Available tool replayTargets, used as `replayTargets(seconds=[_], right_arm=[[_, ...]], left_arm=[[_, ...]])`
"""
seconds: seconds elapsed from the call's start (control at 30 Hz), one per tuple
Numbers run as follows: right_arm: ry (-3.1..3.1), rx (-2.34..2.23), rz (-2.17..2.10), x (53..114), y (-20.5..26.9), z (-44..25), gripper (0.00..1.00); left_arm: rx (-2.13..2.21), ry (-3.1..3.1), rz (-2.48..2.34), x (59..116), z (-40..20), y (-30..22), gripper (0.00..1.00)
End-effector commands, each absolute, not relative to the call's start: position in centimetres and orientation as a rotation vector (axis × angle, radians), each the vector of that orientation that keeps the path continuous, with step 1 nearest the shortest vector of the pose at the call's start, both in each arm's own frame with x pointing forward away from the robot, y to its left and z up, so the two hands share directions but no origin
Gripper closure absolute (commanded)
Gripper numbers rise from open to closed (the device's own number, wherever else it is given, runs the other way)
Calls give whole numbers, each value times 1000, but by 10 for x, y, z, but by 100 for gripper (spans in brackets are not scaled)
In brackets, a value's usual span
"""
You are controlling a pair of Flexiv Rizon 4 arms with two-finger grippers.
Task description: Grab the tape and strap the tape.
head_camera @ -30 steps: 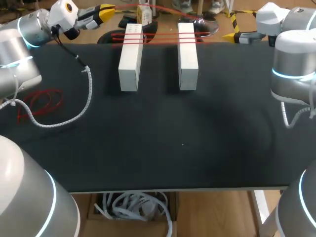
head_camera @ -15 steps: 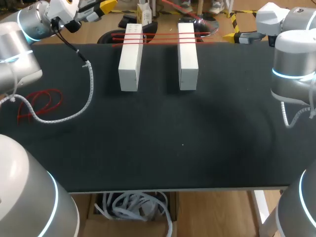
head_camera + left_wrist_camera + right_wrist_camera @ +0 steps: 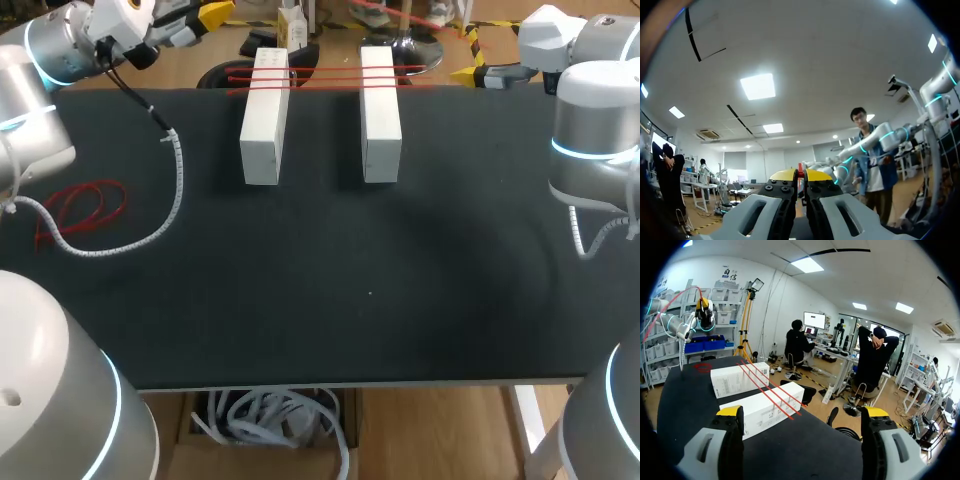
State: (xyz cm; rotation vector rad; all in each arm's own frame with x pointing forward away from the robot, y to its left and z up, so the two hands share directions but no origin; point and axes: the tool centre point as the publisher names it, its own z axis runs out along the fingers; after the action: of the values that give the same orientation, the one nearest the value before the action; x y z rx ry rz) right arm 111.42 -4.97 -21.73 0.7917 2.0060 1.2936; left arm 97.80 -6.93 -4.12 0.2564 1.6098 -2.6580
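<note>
Left tool (image 3: 801,175), clamped on red tape (image 3: 320,71)

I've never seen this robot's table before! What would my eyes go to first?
Probably the thin red tape stretched in lines across the far ends of two white rectangular blocks on the black table. The left gripper, beyond the table's far left corner, pinches red tape between its shut yellow tips. The right gripper is wide open at the far right.
</note>
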Motion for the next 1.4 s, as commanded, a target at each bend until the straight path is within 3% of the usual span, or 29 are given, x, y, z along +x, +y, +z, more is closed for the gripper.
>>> replayTargets(seconds=[0.03, 1.4], right_arm=[[2009, 792, 1292, 1114, -50, -217, 0], [1977, 852, 1321, 1103, -53, -217, 0]], left_arm=[[193, 1592, -2636, 966, -40, -70, 100], [228, 1539, -2629, 961, -40, -65, 100]])
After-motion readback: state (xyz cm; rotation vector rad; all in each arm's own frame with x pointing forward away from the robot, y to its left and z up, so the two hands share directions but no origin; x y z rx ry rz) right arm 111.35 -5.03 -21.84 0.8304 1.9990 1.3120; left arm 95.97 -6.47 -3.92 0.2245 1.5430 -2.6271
